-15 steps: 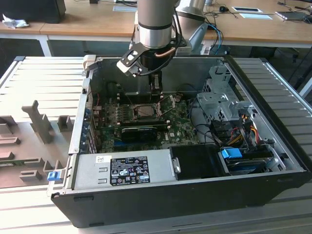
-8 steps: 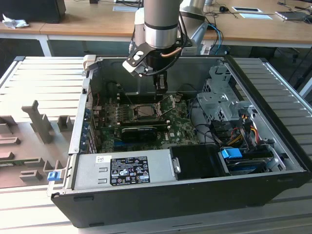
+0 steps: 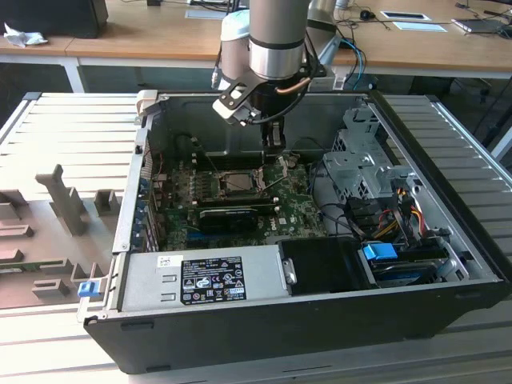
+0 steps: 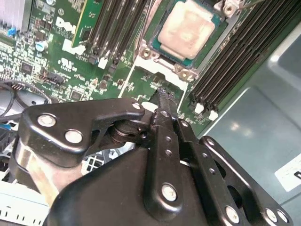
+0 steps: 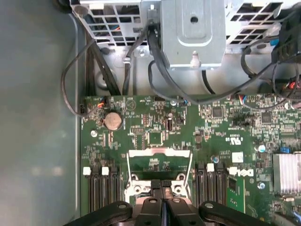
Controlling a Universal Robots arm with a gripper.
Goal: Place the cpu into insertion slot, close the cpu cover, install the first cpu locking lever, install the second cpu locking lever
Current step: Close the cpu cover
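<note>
The cpu (image 4: 186, 28), a square chip with a pale silver top, lies flat in the insertion slot (image 4: 146, 52) on the green board. The cpu cover (image 5: 160, 152), a thin silver frame with a square window, is swung open and lies back over the board on the side of the slot towards my fingers. My gripper (image 4: 162, 93) hovers just above that open frame with its fingertips (image 5: 156, 184) pressed together and nothing visible between them. In the exterior view my gripper (image 3: 274, 148) hangs inside the case just to the exterior view's right of the insertion slot (image 3: 238, 184).
Black memory slots (image 4: 235, 56) flank the socket on both sides. A long black expansion card (image 3: 228, 214) lies in front of it. A metal drive cage (image 3: 360, 160) with cables (image 5: 155, 70) stands close by, and the power supply (image 3: 200, 280) fills the case's front.
</note>
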